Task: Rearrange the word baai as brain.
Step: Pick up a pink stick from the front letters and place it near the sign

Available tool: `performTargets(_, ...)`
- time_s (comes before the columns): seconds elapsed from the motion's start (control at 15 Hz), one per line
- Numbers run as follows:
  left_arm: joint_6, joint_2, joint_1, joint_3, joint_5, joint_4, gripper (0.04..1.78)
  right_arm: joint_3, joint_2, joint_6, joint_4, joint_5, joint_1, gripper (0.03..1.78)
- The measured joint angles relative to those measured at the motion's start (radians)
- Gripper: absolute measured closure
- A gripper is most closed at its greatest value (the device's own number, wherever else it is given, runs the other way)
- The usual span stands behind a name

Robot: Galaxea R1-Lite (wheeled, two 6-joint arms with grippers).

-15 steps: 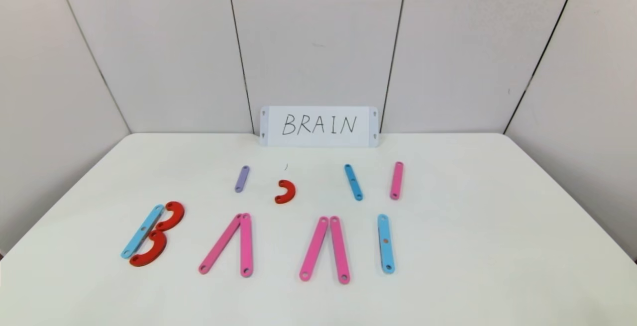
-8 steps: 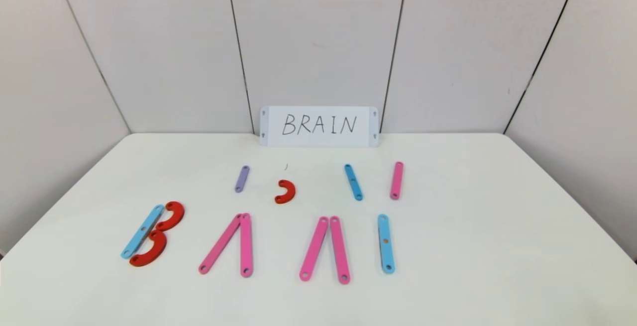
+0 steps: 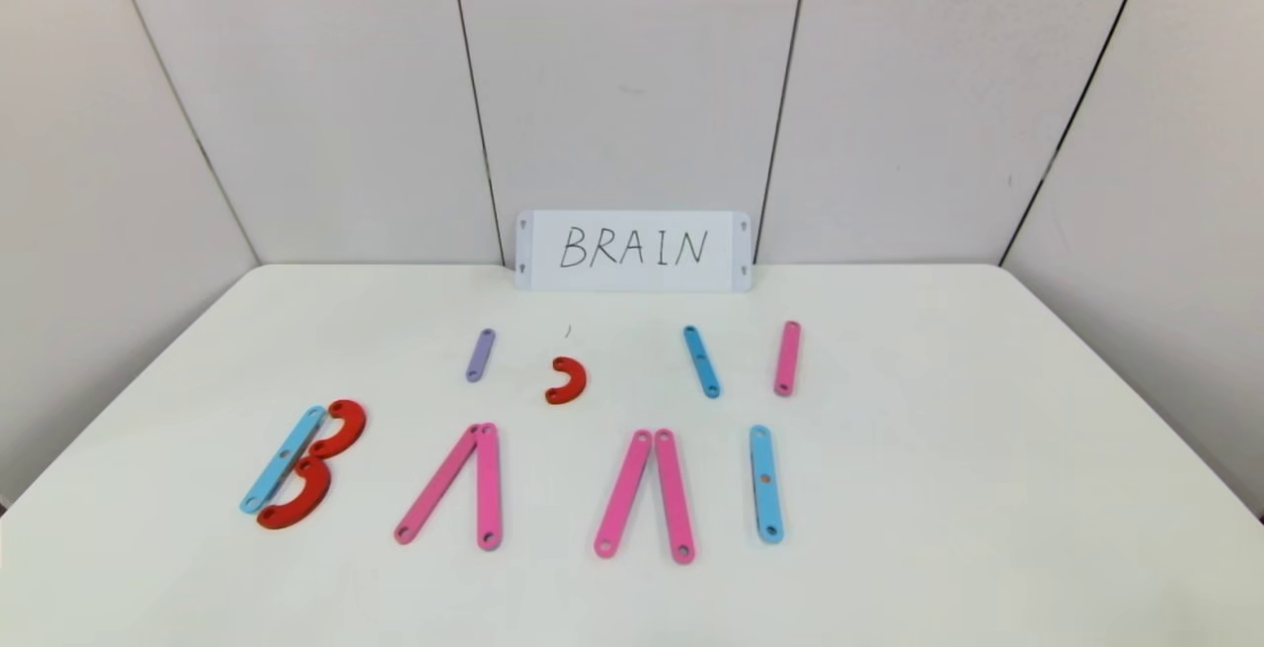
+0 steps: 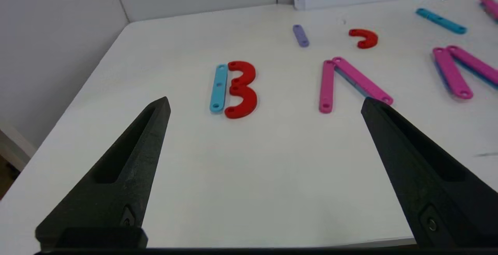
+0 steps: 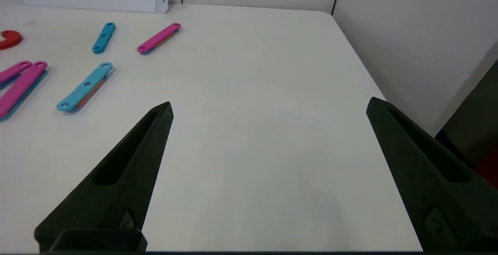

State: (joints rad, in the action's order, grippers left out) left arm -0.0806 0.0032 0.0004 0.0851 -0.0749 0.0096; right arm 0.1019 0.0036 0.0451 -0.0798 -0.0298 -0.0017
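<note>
The word baai lies in a row across the near half of the white table (image 3: 938,489). Its B (image 3: 301,459) is a blue bar with two red C-shaped pieces, at the left. Two pairs of pink bars make the first A (image 3: 454,484) and the second A (image 3: 647,494). A single blue bar is the I (image 3: 765,482). Neither gripper shows in the head view. My left gripper (image 4: 264,105) hangs open above the table's near left, short of the B (image 4: 235,87). My right gripper (image 5: 268,105) hangs open over bare table at the near right, away from the I (image 5: 85,87).
Behind the row lie spare pieces: a short purple bar (image 3: 480,355), a small red C-piece (image 3: 567,380), a blue bar (image 3: 701,361) and a pink bar (image 3: 787,358). A white card (image 3: 632,250) with BRAIN handwritten leans on the back wall. Grey walls enclose the table.
</note>
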Motion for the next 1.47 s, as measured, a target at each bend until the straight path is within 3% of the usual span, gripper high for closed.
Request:
performTargets(0.2,-0.004,0.070,0.000,0.180,-0.060,0.016,0.09,0.205,0.063,0.001,-0.131,-0.001,0.000,0.07)
performTargets(0.4,-0.001,0.240,-0.002,0.364,-0.067,0.007,0.09,0.428,0.229,0.001,-0.163,-0.005,0.000,0.07)
performTargets(0.87,0.057,0.827,0.000,0.809,-0.065,-0.155,0.09,1.053,0.801,0.015,-0.188,-0.017,-0.015,0.07)
performTargets(1.13,0.184,1.083,0.003,0.925,-0.066,-0.190,0.09,1.341,1.120,0.019,-0.226,-0.040,-0.018,0.07)
performTargets(1.27,0.197,1.181,0.013,0.941,-0.071,-0.189,0.09,1.499,1.256,0.016,-0.316,-0.044,-0.017,0.07)
performTargets(1.47,0.188,1.301,0.024,0.969,-0.075,-0.160,0.09,1.733,1.431,-0.021,-0.553,-0.044,-0.010,0.07)
